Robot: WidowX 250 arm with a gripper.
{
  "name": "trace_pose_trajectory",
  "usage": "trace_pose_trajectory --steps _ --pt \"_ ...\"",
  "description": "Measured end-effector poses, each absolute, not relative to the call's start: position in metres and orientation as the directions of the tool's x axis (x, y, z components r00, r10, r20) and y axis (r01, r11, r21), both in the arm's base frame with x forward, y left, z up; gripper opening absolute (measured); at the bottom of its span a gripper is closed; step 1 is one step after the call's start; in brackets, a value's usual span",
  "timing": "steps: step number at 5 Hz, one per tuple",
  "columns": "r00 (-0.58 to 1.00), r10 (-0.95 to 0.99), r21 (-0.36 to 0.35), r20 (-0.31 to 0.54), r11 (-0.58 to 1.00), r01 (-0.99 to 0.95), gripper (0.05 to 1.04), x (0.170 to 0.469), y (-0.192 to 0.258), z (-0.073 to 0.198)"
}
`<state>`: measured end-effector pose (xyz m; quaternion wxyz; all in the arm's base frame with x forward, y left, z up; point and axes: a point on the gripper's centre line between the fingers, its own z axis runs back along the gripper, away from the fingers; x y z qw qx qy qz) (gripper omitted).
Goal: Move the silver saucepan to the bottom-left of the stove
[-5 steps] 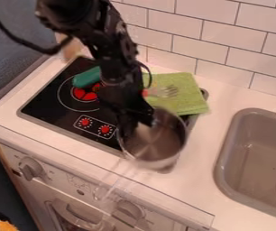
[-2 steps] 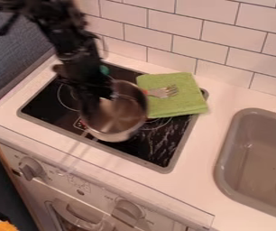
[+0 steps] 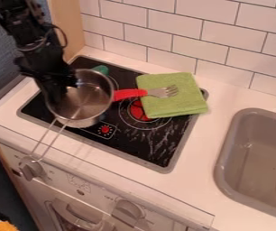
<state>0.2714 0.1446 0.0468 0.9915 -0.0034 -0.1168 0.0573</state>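
Observation:
The black gripper hangs over the left part of the stove, its fingers at the upper left rim of the silver saucepan, shut on that rim. The saucepan is over the stove's left side, near its lower left, with its wire handle pointing down and left past the counter's front edge. Whether its base touches the stove top cannot be told.
A green cloth lies on the stove's right back, with a red-handled fork across it. A green object shows behind the saucepan. The sink is at right, a tiled wall behind.
The gripper has moved left with the saucepan, from the stove's right front corner to its left side. The fork's red handle and the right burner have come into view.

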Motion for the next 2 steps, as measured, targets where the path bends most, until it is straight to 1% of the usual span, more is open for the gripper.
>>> trace_pose_trajectory --steps 1,2 --pt "0.957 0.188 -0.011 0.22 0.982 -0.19 0.075 0.269 0.174 0.042" --pt "0.952 0.227 -0.01 0.208 0.973 -0.229 0.075 0.268 0.189 0.034"
